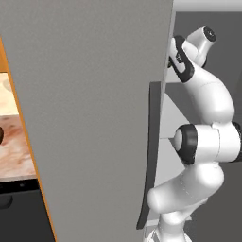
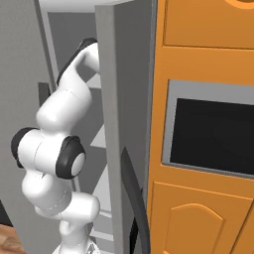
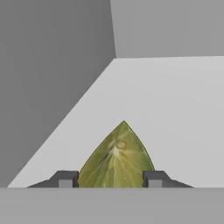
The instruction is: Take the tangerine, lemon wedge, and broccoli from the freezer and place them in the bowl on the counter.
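Yellow-green lemon wedge (image 3: pixel 117 159) sits between the two fingers (image 3: pixel 65 179).

lemon wedge (image 3: pixel 117 159) between tool tips, bare shelf (image 3: pixel 175 109) beyond

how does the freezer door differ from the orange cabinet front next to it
The freezer door is flat plain grey; the orange cabinet front has framed panels, one arched. The freezer door stands swung open with a dark handle; the cabinet front looks shut, and I see no handle on it. Both stand tall and upright.
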Tool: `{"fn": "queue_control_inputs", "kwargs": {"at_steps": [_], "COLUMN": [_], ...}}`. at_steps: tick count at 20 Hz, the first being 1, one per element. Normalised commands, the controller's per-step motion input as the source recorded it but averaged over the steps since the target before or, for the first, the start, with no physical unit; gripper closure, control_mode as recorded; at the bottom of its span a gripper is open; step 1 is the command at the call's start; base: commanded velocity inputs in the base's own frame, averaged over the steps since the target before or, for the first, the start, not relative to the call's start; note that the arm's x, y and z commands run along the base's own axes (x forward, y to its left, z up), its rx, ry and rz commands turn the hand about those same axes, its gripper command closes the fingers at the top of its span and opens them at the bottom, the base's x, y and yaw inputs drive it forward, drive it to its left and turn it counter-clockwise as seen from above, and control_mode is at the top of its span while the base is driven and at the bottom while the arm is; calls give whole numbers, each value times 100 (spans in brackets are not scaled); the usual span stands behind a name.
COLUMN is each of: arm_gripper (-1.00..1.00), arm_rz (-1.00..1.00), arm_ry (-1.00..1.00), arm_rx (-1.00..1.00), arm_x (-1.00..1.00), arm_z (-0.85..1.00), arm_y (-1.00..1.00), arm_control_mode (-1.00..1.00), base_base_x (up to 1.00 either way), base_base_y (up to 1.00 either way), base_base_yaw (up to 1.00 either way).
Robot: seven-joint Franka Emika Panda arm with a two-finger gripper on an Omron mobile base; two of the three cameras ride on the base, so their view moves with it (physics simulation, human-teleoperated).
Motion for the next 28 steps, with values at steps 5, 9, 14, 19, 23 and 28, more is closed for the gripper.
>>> {"fn": "queue_control_inputs", "kwargs": {"at_steps": [5,9,14,19,23,28], "arm_gripper": [100,100,100,100,100,100], "arm_rz": [0,-2,-4,-3,-1,-2], "arm_ry": [-18,-11,-3,0,1,3], "arm_rx": [-1,-4,-7,-5,-2,0], "arm_x": [-84,-87,-79,-80,-98,-99], "arm_z": [0,0,6,12,8,10], "arm_y": [0,4,10,12,15,4], "arm_control_mode": [-100,-100,-100,-100,-100,-100], "base_base_x": [0,0,0,0,0,0], "base_base_y": [0,0,0,0,0,0], "base_base_yaw": [0,0,0,0,0,0]}}
